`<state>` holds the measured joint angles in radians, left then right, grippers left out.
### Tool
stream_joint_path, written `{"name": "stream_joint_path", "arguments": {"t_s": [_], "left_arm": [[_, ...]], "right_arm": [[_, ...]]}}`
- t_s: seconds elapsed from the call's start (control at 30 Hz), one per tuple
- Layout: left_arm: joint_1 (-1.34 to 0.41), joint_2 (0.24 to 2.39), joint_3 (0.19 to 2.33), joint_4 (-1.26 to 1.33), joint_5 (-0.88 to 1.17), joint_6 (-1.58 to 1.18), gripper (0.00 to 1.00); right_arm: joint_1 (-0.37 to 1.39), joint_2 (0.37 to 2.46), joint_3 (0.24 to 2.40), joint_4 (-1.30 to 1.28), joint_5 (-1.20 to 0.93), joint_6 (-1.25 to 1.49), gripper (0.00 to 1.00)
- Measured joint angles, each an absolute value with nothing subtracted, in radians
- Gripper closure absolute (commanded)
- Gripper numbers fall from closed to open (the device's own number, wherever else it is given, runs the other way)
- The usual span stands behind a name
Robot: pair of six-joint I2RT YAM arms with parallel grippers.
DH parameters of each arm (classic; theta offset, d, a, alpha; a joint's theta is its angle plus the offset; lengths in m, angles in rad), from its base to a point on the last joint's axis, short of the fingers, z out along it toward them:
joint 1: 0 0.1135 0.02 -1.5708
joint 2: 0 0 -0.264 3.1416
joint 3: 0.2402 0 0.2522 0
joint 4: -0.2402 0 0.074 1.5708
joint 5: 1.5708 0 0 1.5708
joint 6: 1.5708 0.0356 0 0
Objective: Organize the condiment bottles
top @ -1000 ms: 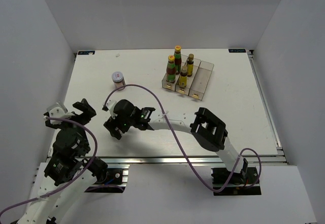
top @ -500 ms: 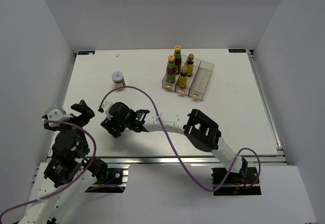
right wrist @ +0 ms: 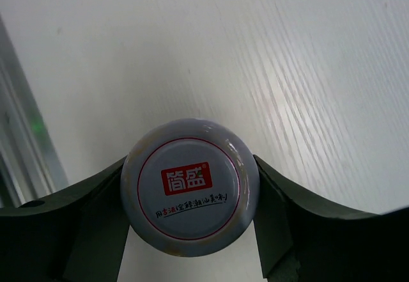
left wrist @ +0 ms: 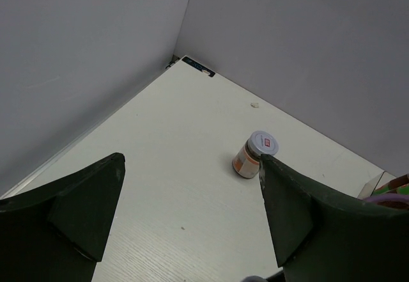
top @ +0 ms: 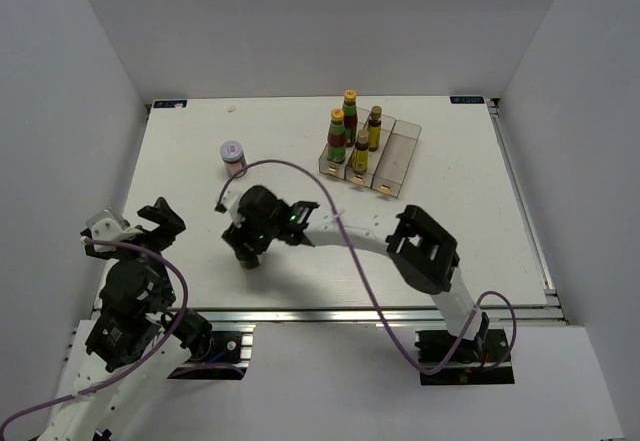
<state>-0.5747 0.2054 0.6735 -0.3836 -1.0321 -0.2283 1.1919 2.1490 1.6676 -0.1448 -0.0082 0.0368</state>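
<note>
Tabletop [top: 480,211], pale woodgrain, between grey walls [top: 320,21]

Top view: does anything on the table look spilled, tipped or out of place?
Nothing spilled or tipped. Four bottles stand upright in the tray. One jar stands alone on the table left of the tray, outside it; a second jar is clasped in the right end effector.

The right gripper [top: 248,251] hung low over the table's [top: 480,221] near-left part. Behind it a white-lidded jar [top: 232,154] stood alone, well apart from the clear tray [top: 400,156], which held two red sauce bottles [top: 337,139] and two slim bottles [top: 374,129].
</note>
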Motion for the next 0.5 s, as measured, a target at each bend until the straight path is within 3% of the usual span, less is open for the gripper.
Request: {"name": "stream_joint_path", "arguments": {"t_s": [0.17,0.5], "left_arm": [[-0.575,0.205,0.668,-0.38,-1.014,-0.225,0.05],[-0.575,0.247,0.666,-0.375,-0.957,-0.224,0.05]], "right_arm": [[0.997,1.924,1.509,-0.234,-0.239,-0.007,1.0],[0.45,1.478,1.292,-0.228,-0.411,-0.049,1.0]]}}
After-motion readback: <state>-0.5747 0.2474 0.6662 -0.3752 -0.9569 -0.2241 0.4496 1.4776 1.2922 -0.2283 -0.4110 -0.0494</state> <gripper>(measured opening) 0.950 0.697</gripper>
